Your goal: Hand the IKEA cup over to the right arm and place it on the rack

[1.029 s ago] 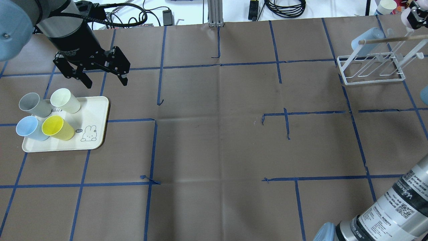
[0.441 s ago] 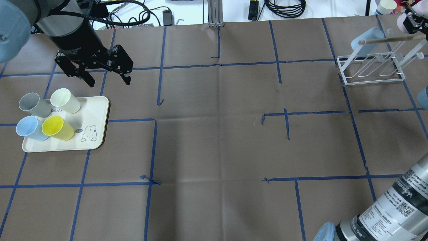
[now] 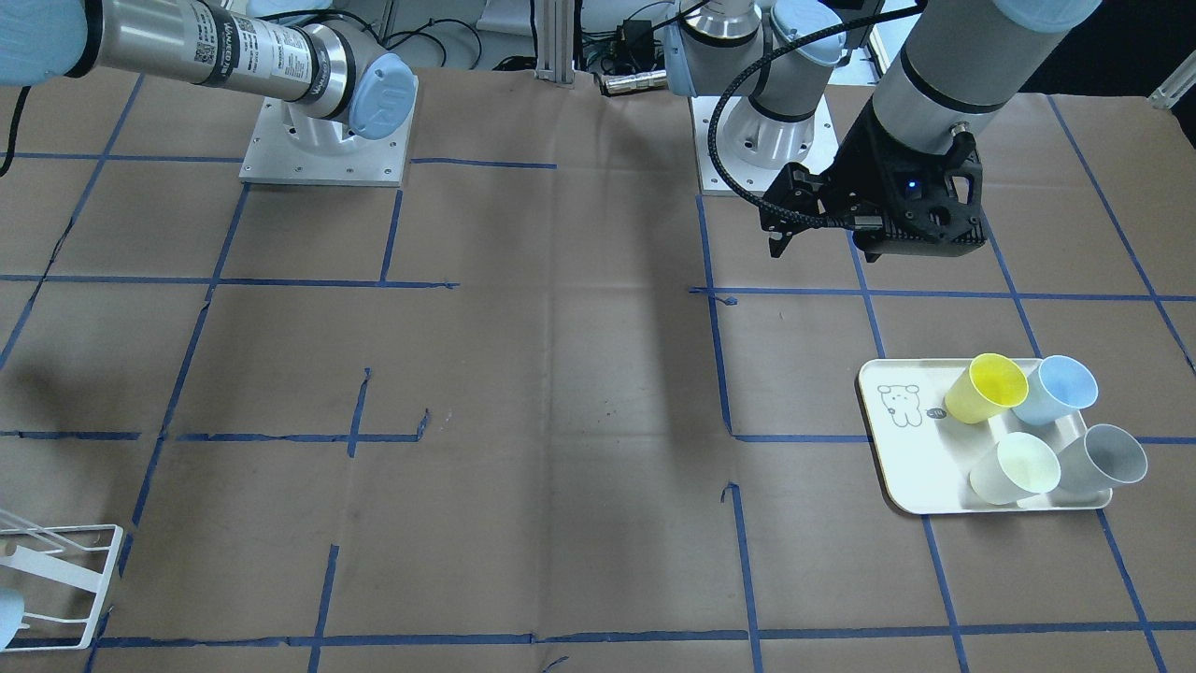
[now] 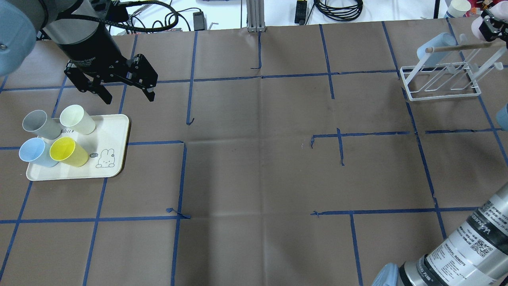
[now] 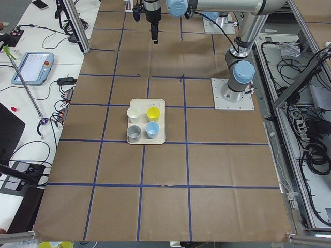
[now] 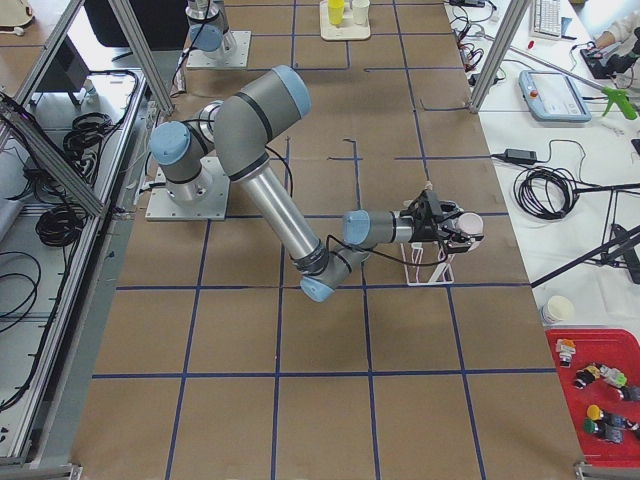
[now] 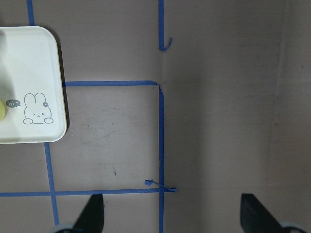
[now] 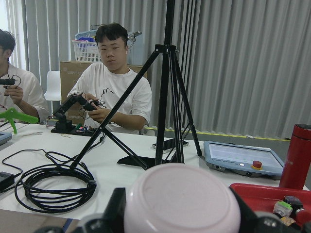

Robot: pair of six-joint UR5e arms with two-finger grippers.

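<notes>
My right gripper [image 4: 488,24] is at the far right corner, shut on a pink cup [image 4: 478,22], beside and above the white wire rack [image 4: 440,94]. The right wrist view shows the pink cup's base [image 8: 182,199] between the jaws. A pale blue cup [image 4: 436,45] sits tilted on the rack. My left gripper [image 4: 127,97] is open and empty, hovering just beyond the cream tray [image 4: 113,131]. The tray holds grey [image 4: 37,124], cream [image 4: 77,119], blue [image 4: 33,153] and yellow [image 4: 67,151] cups. The left wrist view shows the tray's corner [image 7: 34,73] and both open fingertips [image 7: 92,216].
A wooden rod [image 4: 456,47] runs across the top of the rack. Blue tape lines grid the brown table cover. Cables and a metal post [image 4: 256,16] lie past the far edge. People sit at a white desk beyond the table [image 8: 116,92].
My left gripper has shifted slightly away from the tray and stays open. My right gripper with the pink cup has moved slightly towards the rack.
</notes>
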